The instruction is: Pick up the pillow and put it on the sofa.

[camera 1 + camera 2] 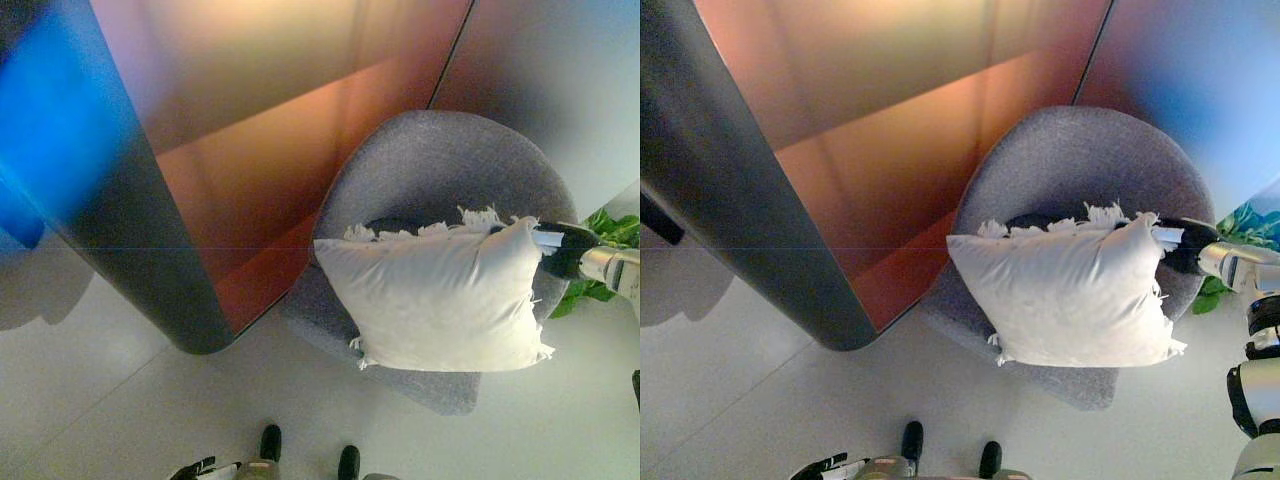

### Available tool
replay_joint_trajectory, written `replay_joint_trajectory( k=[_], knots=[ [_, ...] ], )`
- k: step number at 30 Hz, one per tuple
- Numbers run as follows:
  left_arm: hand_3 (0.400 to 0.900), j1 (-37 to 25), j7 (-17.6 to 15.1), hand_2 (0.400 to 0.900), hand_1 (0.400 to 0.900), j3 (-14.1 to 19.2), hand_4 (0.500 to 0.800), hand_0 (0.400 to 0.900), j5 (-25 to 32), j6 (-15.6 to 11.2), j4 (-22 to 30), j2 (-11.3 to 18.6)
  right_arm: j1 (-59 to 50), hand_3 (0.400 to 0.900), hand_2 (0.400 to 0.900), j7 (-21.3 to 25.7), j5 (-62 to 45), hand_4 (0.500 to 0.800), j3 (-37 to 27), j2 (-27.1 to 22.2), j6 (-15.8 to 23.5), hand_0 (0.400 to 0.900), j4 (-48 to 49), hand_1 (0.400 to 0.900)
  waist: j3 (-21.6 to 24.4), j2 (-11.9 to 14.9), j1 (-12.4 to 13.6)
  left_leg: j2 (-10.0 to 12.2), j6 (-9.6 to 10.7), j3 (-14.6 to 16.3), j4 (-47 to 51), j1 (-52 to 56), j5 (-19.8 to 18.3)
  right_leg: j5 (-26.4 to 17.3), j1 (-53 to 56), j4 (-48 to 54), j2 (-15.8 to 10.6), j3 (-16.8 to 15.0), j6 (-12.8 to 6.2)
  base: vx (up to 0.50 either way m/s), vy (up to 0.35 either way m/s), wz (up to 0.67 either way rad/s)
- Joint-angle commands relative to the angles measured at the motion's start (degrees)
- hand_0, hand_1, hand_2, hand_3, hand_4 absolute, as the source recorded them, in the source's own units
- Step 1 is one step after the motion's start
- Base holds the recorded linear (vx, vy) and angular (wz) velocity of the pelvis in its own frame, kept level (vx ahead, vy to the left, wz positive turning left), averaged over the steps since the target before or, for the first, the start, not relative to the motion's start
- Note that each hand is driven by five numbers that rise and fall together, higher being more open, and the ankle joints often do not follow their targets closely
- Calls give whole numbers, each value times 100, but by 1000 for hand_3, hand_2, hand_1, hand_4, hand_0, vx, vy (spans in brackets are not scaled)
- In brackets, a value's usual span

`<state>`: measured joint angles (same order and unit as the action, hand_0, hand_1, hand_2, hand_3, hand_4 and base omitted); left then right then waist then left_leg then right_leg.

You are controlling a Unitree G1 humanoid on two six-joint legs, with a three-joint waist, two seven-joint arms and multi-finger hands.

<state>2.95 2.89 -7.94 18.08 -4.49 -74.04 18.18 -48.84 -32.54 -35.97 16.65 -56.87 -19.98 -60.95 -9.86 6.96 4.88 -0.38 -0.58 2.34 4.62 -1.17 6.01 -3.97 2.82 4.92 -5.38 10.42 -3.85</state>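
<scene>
**A:** What is nearest to us?

**B:** At the very near edge, low down and a bit left, is the left hand (pixel 195 468). It is dark, with a little white on it. Only a small bit shows, so I cannot tell if its fingers are open or curled. It is well apart from the pillow.

**A:** What is it over?

**B:** The pale floor (pixel 110 400). It runs all along the near side.

**A:** Where is the pillow?

**B:** The white pillow (pixel 440 298) is to the right of the middle. It has little white fringes along its far edge and at its corners. It sits over the grey sofa (pixel 440 160), which is round like a tub chair. The pillow covers most of the seat, and some grey seat shows in front of its near edge.

**A:** And the other hand?

**B:** The right hand (pixel 562 250) comes in from the right side. It is dark and touches the pillow at its far right corner. Part of it hides behind the cloth, but it grips the corner.

**A:** Anything beside it?

**B:** A green plant (pixel 600 255) is at the right edge, just beside that hand.

**A:** What is farthest?

**B:** A big brown wall panel (pixel 290 130) goes from the left to behind the sofa. It has a dark grey rounded edge (pixel 150 260) on its left.
</scene>
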Motion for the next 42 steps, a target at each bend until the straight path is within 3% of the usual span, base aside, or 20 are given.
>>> replay_joint_trajectory(
  k=[1, 8, 10, 11, 18, 27, 42],
  knots=[
    [900, 205, -110, 900, 900, -85, 800, 900, -138, -61, -251, 384, -1816, 400, 400, 734, -1109, 500, 40, -640, 242, 400, -115, 400, 330, 171, 277, -1, 252, 93, -225, 281, -943, 249, -71, -211, 146, 92, -152, 12, -44, 15],
    [900, 207, -67, 900, 900, -20, 800, 900, -56, -144, -225, 370, -2014, 400, 400, 1026, -871, 500, 212, -514, 55, 400, -201, 400, 132, 112, 390, -30, 286, -63, -184, 39, -839, 271, -193, -145, 177, 98, -88, 12, -37, 18],
    [900, 197, -52, 900, 900, -17, 800, 900, -42, -205, -213, 366, -2068, 400, 400, 1634, -579, 500, 280, -480, 84, 400, -376, 400, 63, 93, 426, -37, 292, -93, -173, 0, -822, 271, -231, -147, 182, 113, -76, 23, -43, 15],
    [900, 192, -59, 900, 900, -34, 800, 900, -31, -239, -209, 363, -2140, 900, 900, 1619, -544, 800, 326, -488, 75, 900, -491, 900, 35, 84, 442, -42, 291, -110, -174, -27, -815, 269, -248, -145, 184, 116, -71, -6, -35, 13],
    [900, 76, -43, 900, 900, -158, 800, 900, 85, -331, -123, 401, -2519, 900, 900, 1751, -506, 800, 631, -551, 134, 900, -750, 900, -172, -8, 464, -70, 309, -191, -103, -173, -745, 271, -400, -133, 196, 131, -41, -29, -15, 4],
    [900, 65, 6, 900, 900, -273, 800, 900, 106, -342, 30, 352, -2371, 900, 900, 1798, -608, 800, 449, -752, 232, 900, -842, 900, -167, -86, 383, -72, 319, -163, -132, -162, -777, 296, -417, -150, 171, 91, -37, 2, 5, -6],
    [900, 78, 109, 900, 900, -171, 800, 900, 158, -437, -42, 274, -1251, 900, 900, 1069, -413, 800, -281, -967, 599, 900, -798, 900, 90, -174, 136, -64, 310, 8, -78, 89, -846, 315, -301, -134, 105, 21, -82, -19, 35, -6]
  ],
)
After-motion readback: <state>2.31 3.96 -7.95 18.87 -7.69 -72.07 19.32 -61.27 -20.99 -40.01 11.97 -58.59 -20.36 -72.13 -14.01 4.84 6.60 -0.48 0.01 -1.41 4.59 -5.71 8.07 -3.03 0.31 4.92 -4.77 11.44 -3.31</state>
